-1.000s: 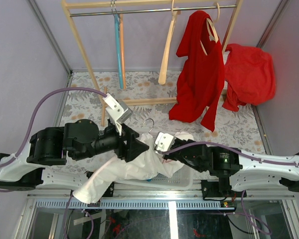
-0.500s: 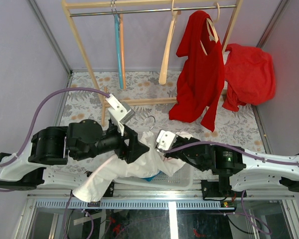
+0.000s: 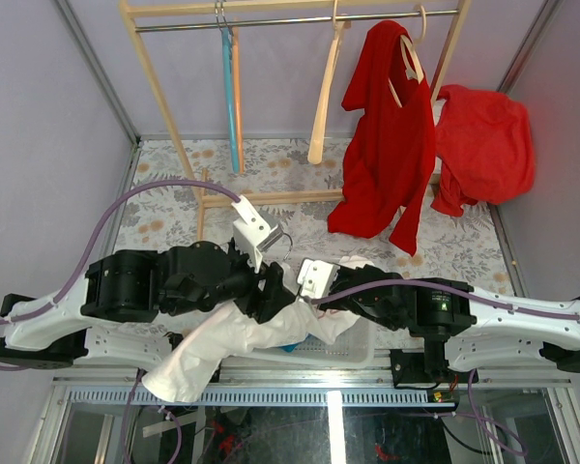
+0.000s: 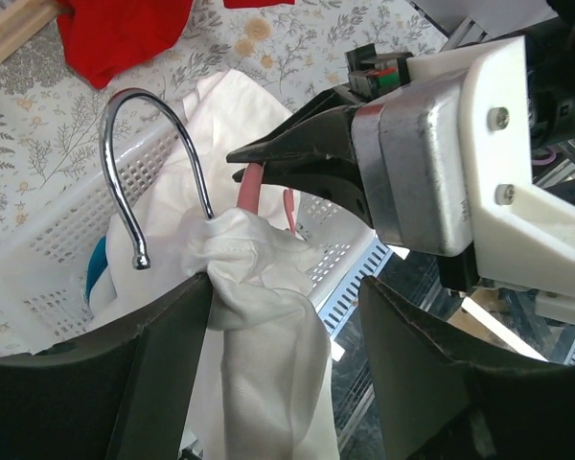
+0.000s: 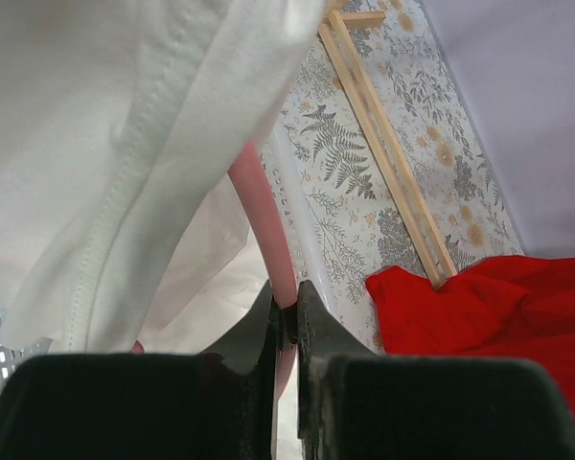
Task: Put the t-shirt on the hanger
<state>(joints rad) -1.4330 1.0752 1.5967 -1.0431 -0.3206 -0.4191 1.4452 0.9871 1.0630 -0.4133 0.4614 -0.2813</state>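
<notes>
My left jaws, wide apart, moved closer to the right jaws pinching the hanger (image 5: pixel 262 216); t-shirt (image 4: pixel 254 273) now bunches at hook (image 4: pixel 125 120), so threading progresses.

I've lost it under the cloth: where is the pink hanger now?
Top view, centre front, above the white basket: the hanger is pinched by the right gripper, mostly under the t-shirt, its hook sticking out.

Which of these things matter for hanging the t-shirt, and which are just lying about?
In the job: white t-shirt, pink hanger, right gripper clamping it, left gripper open around the cloth.
Lying about: red garments, light blue hanger, wooden hanger, white basket, wooden rack.
</notes>
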